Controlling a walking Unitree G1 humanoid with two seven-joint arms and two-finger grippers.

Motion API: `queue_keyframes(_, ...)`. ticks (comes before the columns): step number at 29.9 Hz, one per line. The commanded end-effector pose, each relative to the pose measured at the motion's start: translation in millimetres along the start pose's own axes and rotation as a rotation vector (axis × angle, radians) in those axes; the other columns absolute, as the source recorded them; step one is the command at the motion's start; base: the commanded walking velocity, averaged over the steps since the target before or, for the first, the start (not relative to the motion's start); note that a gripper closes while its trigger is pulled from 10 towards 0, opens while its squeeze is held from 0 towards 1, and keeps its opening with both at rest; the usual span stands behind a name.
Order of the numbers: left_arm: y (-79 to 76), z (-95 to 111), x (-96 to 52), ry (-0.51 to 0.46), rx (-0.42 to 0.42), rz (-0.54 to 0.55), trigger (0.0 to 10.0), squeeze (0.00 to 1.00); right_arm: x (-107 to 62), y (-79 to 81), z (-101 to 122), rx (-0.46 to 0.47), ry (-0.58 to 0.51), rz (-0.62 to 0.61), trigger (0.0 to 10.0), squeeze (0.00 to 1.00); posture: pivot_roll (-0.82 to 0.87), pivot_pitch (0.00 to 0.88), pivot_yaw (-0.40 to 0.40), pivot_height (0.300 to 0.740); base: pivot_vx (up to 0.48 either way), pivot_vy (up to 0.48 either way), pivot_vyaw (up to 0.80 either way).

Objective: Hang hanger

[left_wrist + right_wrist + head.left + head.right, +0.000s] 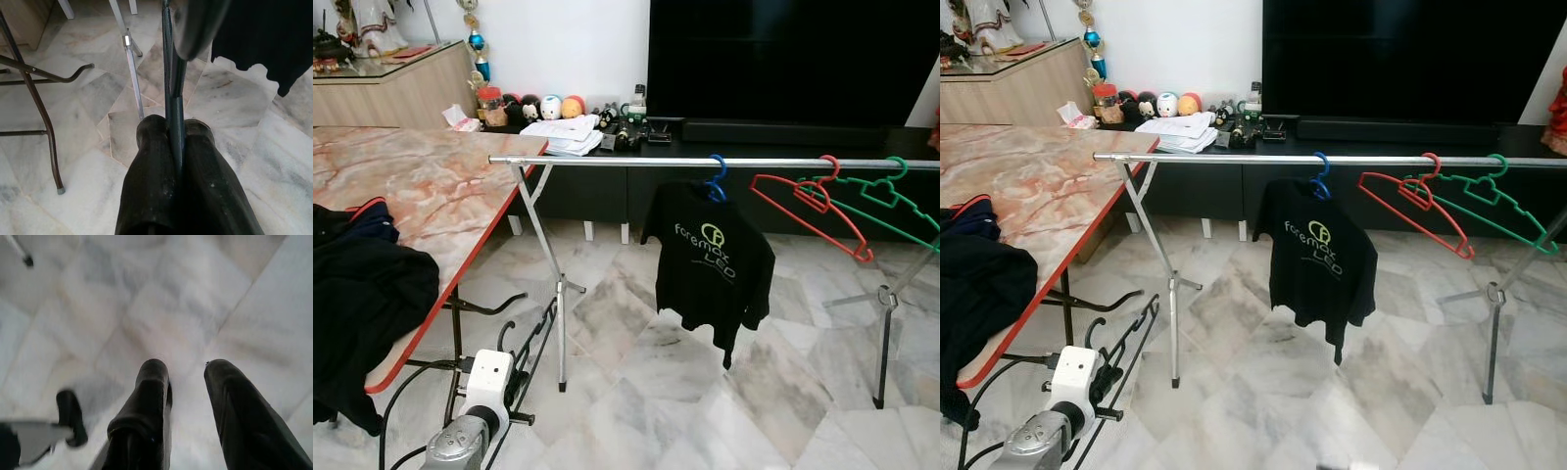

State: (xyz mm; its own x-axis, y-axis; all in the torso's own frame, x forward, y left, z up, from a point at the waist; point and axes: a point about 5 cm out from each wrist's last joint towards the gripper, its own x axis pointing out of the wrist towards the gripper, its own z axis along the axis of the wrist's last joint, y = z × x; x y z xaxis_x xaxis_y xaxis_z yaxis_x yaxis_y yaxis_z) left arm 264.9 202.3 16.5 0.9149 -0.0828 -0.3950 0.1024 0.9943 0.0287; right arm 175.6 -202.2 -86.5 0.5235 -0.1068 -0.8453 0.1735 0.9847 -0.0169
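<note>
My left gripper (175,129) is shut on the thin bar of a black hanger (168,73), beside the table at the lower left. The same hanger (527,357) pokes out past the white wrist, well above the floor. Ahead, a silver clothes rail (705,161) runs across the room. On it hang a black T-shirt (710,259) on a blue hanger (716,176), a red hanger (808,201) and a green hanger (886,201). My right gripper (186,369) is open over the marble floor with nothing between its fingers.
A marble-topped table with a red edge (421,186) stands on my left, with dark clothes (362,294) heaped on it. The rail's legs (558,294) (884,343) stand on the floor. Behind it are a low black TV stand (783,137) and a large TV (793,59).
</note>
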Motion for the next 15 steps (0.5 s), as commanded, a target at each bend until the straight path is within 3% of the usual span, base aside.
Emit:
queue_keyframes(1, 1.8, 4, 0.5, -0.021, -0.005, 0.011, 10.0, 0.00, 0.7, 3.7, 4, -0.016, -0.013, 0.002, 10.0, 0.00, 0.05, 0.000, 0.049, 0.740, 0.277, 0.000, 0.00)
queue_keyframes(14, -1.9, 4, 1.7, -0.024, -0.021, 0.005, 10.0, 0.00, -1.5, 3.8, -14, -0.116, 0.052, -0.006, 10.0, 0.00, 0.06, 0.000, 0.042, 0.740, 0.293, 0.000, 0.00)
queue_keyframes(15, -2.4, 4, 1.8, -0.024, -0.024, 0.003, 10.0, 0.00, -0.3, 12.4, -9, -0.116, 0.045, -0.001, 10.0, 0.00, 0.06, 0.000, 0.043, 0.740, 0.307, 0.000, 0.00)
